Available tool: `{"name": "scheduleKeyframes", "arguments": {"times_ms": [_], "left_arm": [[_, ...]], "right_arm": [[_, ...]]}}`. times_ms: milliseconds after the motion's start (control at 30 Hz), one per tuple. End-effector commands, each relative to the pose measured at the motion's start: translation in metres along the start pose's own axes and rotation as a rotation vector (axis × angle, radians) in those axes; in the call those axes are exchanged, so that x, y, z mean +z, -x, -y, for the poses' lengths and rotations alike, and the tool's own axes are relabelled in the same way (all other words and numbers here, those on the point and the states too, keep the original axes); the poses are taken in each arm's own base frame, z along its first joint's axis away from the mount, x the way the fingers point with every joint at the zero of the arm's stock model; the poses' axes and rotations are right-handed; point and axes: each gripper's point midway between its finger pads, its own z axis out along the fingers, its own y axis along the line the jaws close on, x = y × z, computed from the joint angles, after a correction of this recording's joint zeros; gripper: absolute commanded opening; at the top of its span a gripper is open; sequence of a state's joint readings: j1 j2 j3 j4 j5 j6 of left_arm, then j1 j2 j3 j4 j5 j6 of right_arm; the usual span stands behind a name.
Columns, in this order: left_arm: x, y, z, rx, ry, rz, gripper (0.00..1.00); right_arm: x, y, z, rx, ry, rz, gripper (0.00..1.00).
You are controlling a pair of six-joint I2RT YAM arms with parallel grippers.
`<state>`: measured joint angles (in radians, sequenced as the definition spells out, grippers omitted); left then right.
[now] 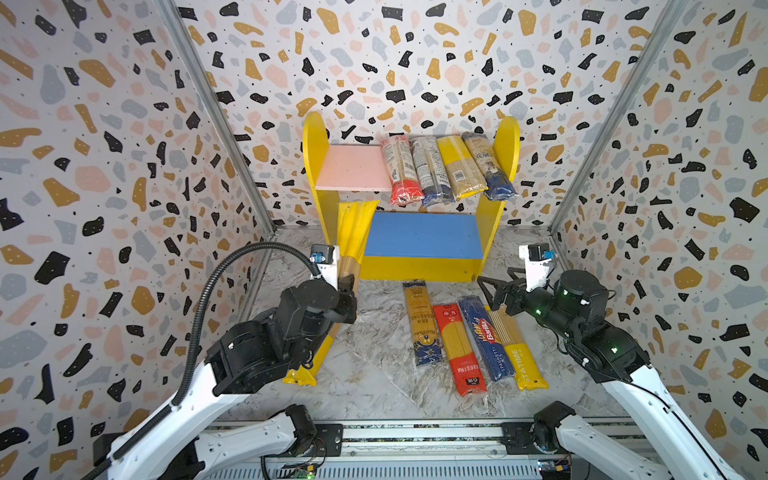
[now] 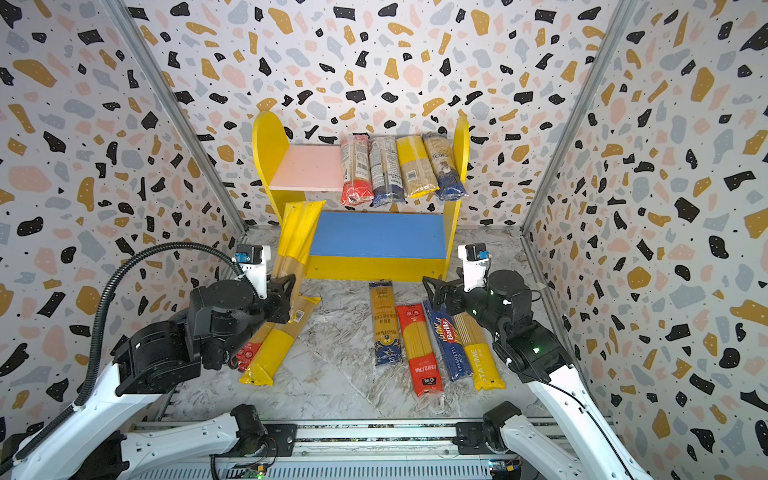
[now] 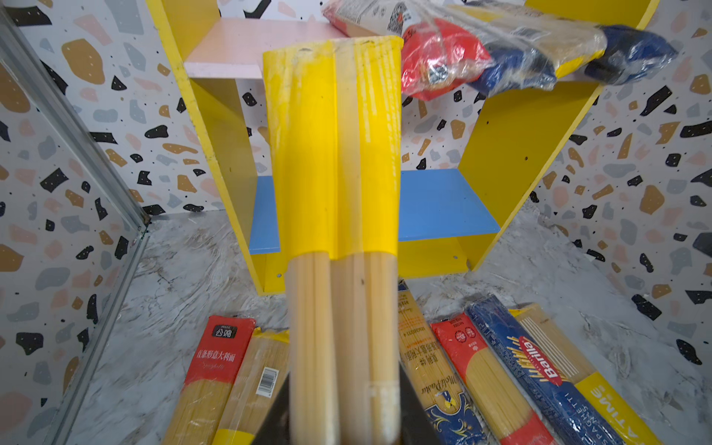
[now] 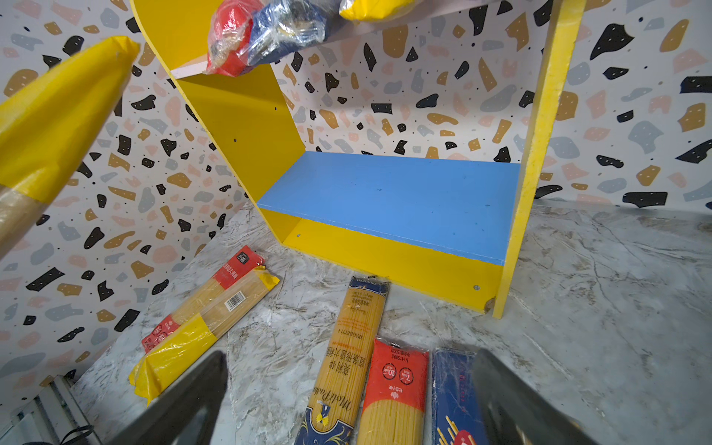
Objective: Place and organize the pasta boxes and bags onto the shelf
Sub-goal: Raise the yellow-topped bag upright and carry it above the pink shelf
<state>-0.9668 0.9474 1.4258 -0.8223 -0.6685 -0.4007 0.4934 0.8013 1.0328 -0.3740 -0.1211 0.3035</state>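
Left hand (image 2: 286, 291): clenched on the yellow-ended spaghetti pack (image 3: 339, 154), gripping the bare noodle part.
Held pack: up in the air, off the worktop (image 1: 374, 382), and pointing at the shelf (image 1: 316, 137). Most of it sticks out past my grip. Its yellow tip is near the front of the pink upper board (image 1: 353, 166). In the right wrist view there is a gap between the tip and the shelf's side.
Worry one: that long free end could sag or twist in my grip, and then I would miss the board.
Worry two: if I push in too low, the tip could bump the board's front edge. That could shove the shelf or snap noodles.
Four packs up top (image 1: 444, 170): they fill the right half of the pink board and their ends hang over the front. The red end is just beside my tip, so a sideways nudge could pull them down.
Blue lower board (image 1: 424, 235): bare.
Packs under my left arm (image 2: 272, 353): two lying side by side. I could clip them if the arm drops.
Right hand (image 1: 492, 293): spread wide and holding nothing, above the far end of the Barilla pack (image 1: 484, 336).
Worktop row: four packs lie side by side, and the STATIME pack (image 1: 521, 361) is the outer one.
Worry three: both arms going to the shelf together could knock each other.
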Motion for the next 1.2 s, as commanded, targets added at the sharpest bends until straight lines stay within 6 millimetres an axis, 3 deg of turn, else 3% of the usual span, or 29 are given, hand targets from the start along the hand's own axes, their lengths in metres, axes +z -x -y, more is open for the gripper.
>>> {"name": "scheduleKeyframes", "arguments": {"times_ms": [0,367,533,900,1167], "left_arm": [[-0.01,0.069,0.003,-0.022,0.035,0.182,0.0],[0.026,0.154,0.028,0.141,0.213,0.262,0.0],[0.04,0.178,0.029,0.169,0.238,0.28,0.0],[0.096,0.224,-0.012,0.186,0.295,0.32,0.0],[0.159,0.227,-0.041,0.233,0.322,0.314,0.0]], "right_arm": [[-0.01,0.026,-0.011,-0.026,0.032,0.07,0.99],[-0.018,0.047,-0.019,-0.046,0.052,0.108,0.99],[-0.025,0.063,-0.025,-0.062,0.061,0.133,0.99],[-0.021,0.097,-0.033,-0.082,0.065,0.154,0.99],[-0.013,0.113,-0.03,-0.092,0.024,0.146,0.99]]}}
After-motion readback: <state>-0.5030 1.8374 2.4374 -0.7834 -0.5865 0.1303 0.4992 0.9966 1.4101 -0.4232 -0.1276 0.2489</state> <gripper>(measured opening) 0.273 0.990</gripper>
